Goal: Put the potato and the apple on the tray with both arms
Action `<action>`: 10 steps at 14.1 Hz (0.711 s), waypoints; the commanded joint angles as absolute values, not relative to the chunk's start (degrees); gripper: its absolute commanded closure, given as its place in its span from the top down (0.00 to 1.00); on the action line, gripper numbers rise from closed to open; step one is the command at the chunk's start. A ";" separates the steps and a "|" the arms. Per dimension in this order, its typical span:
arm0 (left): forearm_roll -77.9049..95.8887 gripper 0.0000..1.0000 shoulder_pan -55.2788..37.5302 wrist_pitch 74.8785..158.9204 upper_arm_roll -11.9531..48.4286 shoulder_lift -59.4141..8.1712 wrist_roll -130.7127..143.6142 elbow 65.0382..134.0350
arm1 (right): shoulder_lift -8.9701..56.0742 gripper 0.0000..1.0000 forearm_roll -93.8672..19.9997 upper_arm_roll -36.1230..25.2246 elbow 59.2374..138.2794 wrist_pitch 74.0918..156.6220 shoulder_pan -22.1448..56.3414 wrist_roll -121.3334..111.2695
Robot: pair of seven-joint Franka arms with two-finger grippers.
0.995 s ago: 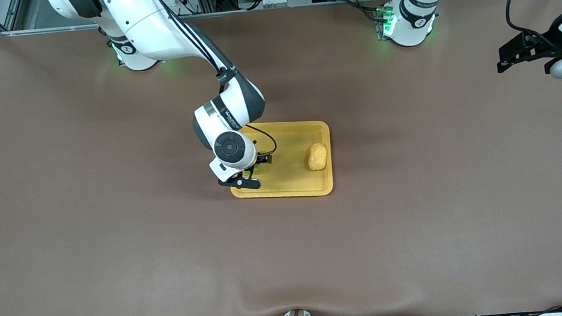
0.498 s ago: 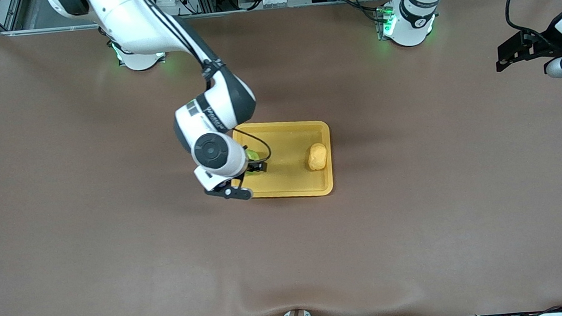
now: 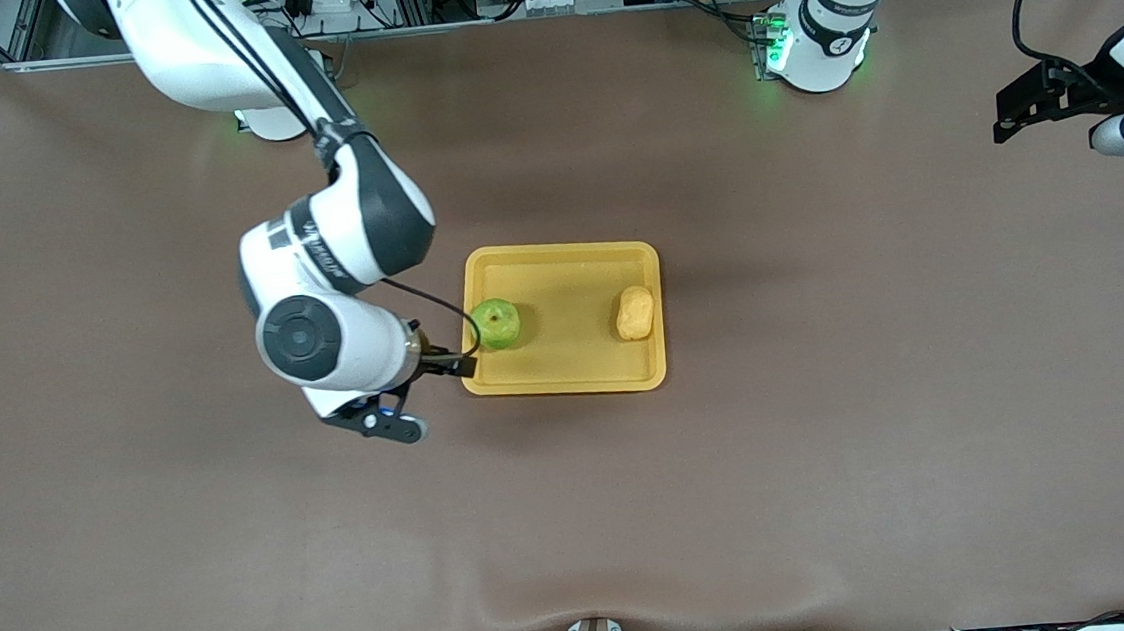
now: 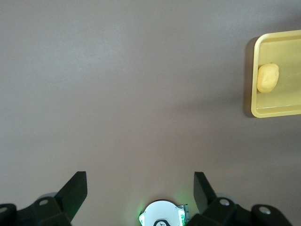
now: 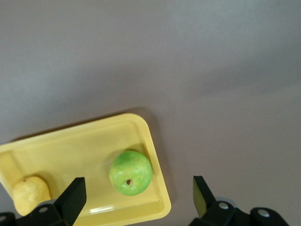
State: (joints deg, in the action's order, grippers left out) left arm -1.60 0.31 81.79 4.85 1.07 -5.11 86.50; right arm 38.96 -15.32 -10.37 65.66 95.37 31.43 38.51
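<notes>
Front view: apple sat in the tray, at the end toward the right arm's side, stem dimple up, just beside the rim there. Potato lay in the same tray at the end toward the left arm's side, well apart from the apple, long axis running toward/away from the front cam. Tray sat mid-table on the brown mat.

Right gripper hung over the mat just off the tray's edge, beside the apple; in that view its fingers were mostly hidden by the wrist. Right wrist view: both fingers stood wide apart w/ nothing between them; apple, potato and tray showed below, apple clear of the fingers.

Left gripper was high up over the bare mat on the left arm's side, arm waiting. Left wrist view: fingers spread wide, empty, over bare mat; tray corner w/ potato off at frame edge, well apart from the gripper.
</notes>
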 commanded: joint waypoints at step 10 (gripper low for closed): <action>-2.11 1.00 0.62 85.52 5.71 -0.88 -3.25 86.92 | 28.75 1.00 -11.70 -10.11 64.34 83.60 16.63 32.64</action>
